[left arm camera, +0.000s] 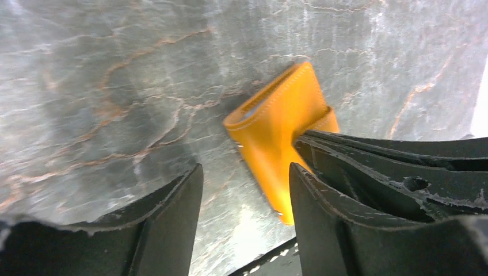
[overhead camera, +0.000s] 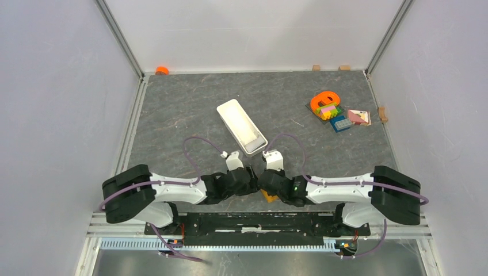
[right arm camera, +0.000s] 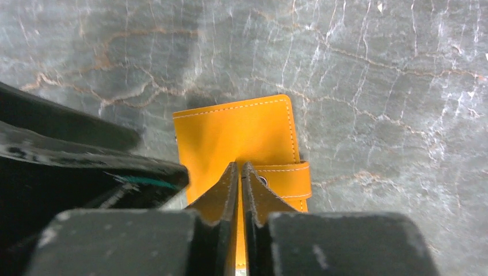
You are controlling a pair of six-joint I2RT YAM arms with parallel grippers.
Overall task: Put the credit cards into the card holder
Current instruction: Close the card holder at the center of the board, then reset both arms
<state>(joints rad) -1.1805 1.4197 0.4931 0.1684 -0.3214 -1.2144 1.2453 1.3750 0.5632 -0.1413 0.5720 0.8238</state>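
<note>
The orange-tan card holder lies folded on the grey table at the near edge, and only a corner of it shows between the arms in the top view. My right gripper is shut over the card holder's face beside the snap tab. In the left wrist view the card holder looks tilted. My left gripper is open and empty, its right finger close to the holder's lower corner. A blue card and a pink card lie at the back right, far from both grippers.
A long white tray lies diagonally just beyond the grippers. An orange ring-shaped thing with small coloured pieces sits beside the cards. Small wooden blocks lie along the back and right edges. An orange bit is in the back left corner.
</note>
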